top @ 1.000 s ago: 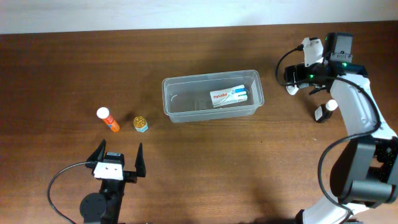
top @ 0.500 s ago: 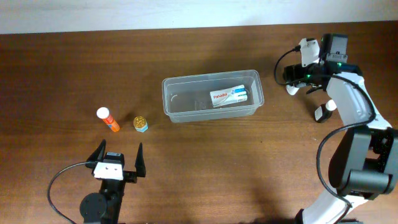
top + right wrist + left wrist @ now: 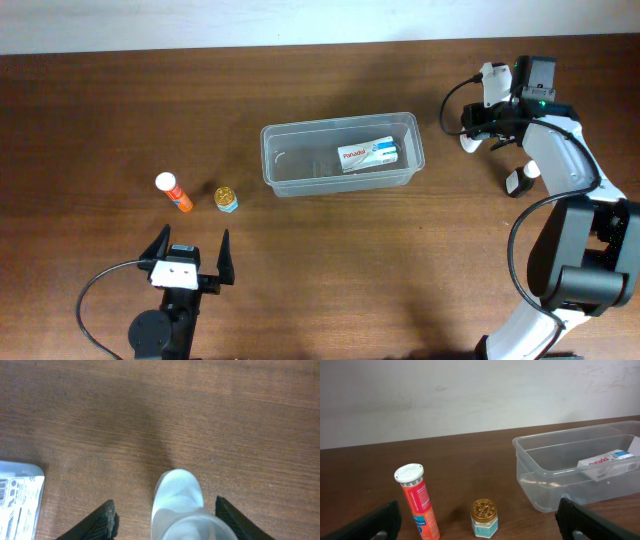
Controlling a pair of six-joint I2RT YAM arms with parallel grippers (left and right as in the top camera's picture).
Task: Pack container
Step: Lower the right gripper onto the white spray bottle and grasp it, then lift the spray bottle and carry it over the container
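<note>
The right jaws have narrowed since a second ago and now straddle the white bottle (image 3: 177,495) on the counter (image 3: 350,270). They are not clenched, with a gap beside one finger. The left jaws stay released. The container (image 3: 300,186) sits unmoved, ahead-right of them.

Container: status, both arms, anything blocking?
Left gripper open, idle near orange tube and small jar. Right gripper open around white bottle, not gripped yet. Container holds one box; top unobstructed.
</note>
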